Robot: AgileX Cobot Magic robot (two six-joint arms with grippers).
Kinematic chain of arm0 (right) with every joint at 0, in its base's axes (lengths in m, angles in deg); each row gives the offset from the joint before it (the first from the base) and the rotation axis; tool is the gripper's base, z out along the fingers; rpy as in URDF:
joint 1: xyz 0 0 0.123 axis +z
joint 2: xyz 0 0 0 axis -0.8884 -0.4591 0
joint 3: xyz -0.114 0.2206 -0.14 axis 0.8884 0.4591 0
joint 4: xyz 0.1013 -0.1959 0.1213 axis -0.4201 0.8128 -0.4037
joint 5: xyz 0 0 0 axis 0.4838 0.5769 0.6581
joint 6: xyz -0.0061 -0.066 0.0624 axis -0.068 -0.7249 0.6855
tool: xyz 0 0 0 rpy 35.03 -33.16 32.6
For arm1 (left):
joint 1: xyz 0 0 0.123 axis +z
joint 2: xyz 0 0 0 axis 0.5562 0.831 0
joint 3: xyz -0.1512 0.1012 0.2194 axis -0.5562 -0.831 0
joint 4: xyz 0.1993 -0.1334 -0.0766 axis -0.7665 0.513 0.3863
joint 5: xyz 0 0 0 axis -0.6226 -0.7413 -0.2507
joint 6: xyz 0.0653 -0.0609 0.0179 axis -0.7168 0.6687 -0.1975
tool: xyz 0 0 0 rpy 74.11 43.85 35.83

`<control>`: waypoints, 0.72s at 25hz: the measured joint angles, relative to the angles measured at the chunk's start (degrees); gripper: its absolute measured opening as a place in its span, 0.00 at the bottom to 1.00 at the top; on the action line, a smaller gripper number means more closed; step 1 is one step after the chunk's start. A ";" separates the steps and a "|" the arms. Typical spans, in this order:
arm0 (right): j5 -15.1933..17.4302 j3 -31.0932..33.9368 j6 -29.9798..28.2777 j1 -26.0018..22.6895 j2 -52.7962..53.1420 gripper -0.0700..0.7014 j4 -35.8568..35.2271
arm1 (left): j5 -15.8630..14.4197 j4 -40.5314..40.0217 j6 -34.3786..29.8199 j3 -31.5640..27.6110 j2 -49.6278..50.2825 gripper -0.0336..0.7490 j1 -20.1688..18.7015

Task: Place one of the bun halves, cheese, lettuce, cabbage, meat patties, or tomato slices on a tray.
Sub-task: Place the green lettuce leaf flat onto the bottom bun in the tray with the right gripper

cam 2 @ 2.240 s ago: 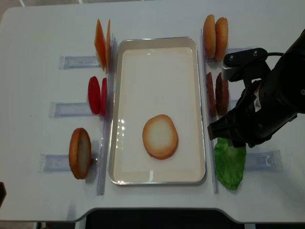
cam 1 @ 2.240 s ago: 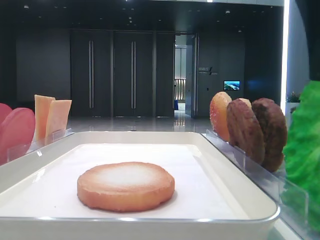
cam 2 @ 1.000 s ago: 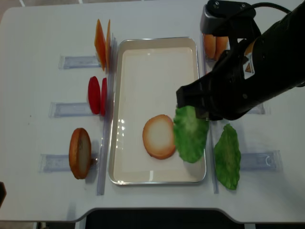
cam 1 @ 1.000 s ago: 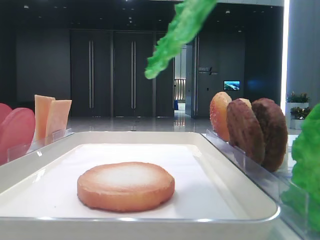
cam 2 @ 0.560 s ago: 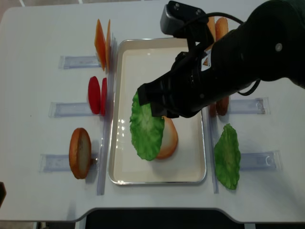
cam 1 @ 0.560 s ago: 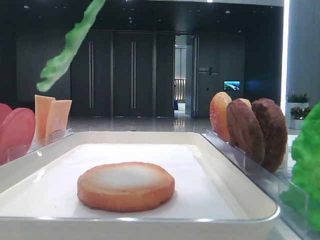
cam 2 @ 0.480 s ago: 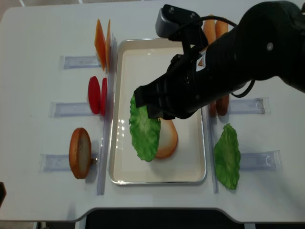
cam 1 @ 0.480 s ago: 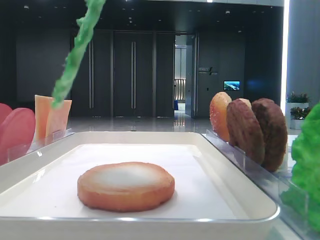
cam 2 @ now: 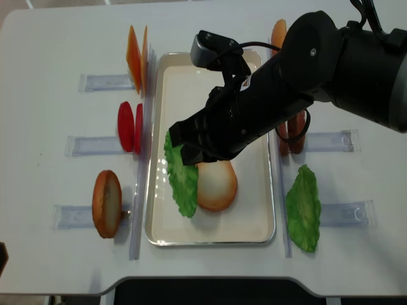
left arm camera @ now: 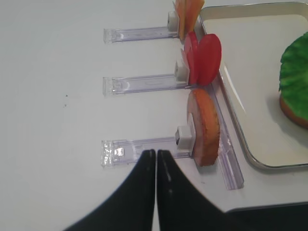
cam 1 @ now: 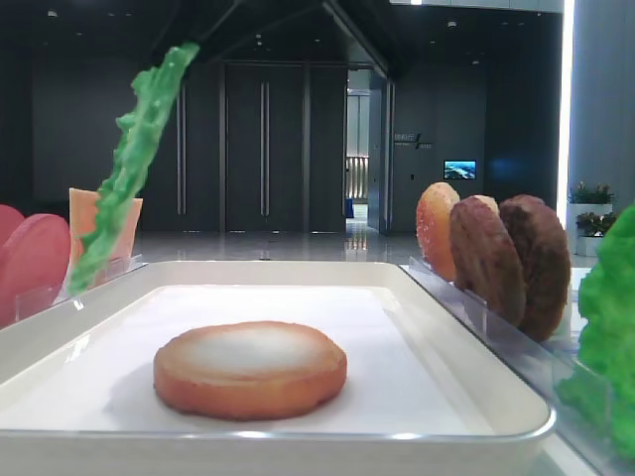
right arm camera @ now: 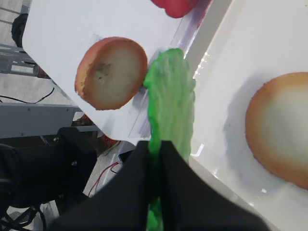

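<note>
While the right gripper (right arm camera: 154,159) holds its two black fingers pressed together on the edge of a lettuce leaf (cam 2: 181,178), the leaf hangs in the air over the near-left part of the white tray (cam 2: 210,238). It dangles almost edge-on, its long axis running steeply downward from the fingers, with the free tip lowest. In the low front view the leaf (cam 1: 129,188) looks like a thin green ribbon, clear above the tray floor and touching nothing below it.

The bun half (cam 2: 215,184) already on the tray lies flat, pale face up, just to the right of the hanging leaf; from overhead the leaf's edge overlaps the bun's left side. To land on the bun, the leaf would probably need carrying a little to the right and lowering.

The left gripper (left arm camera: 156,161) rests with its fingers closed and empty over the bare table, near the bun half (left arm camera: 204,125) standing upright in its clear holder, well left of the tray. The right arm is by far the nearer one. A second lettuce leaf (cam 2: 303,206) stands in its clear holder to the tray's right.
</note>
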 joint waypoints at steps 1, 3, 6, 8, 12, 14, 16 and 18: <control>-0.06 0.00 -0.63 -0.55 -0.31 0.12 -0.28 | 0.00 0.00 0.00 0.00 0.00 0.04 0.00; -0.17 0.00 -1.09 -1.65 -0.73 0.12 -0.60 | 0.00 0.00 0.00 0.00 0.00 0.04 0.00; -0.33 0.00 -2.37 -2.80 -1.66 0.12 -1.44 | 0.00 0.00 0.00 0.00 0.00 0.04 0.00; -0.33 0.00 -3.28 -3.24 -2.49 0.12 -2.14 | 0.00 0.00 0.00 0.00 0.00 0.04 0.00; -0.27 0.00 -4.27 -3.26 -4.26 0.12 -2.33 | 0.00 0.00 0.00 0.00 0.00 0.04 0.00; -0.27 0.00 -4.86 -3.26 -4.88 0.12 -2.48 | 0.00 0.00 0.00 0.00 0.00 0.04 0.00; -0.27 0.00 -5.51 -3.31 -4.96 0.12 -2.54 | 0.00 0.00 0.00 0.00 0.00 0.04 0.00; -0.27 0.00 -5.72 -3.58 -4.99 0.12 -2.59 | 0.00 0.00 0.00 0.00 0.00 0.04 0.00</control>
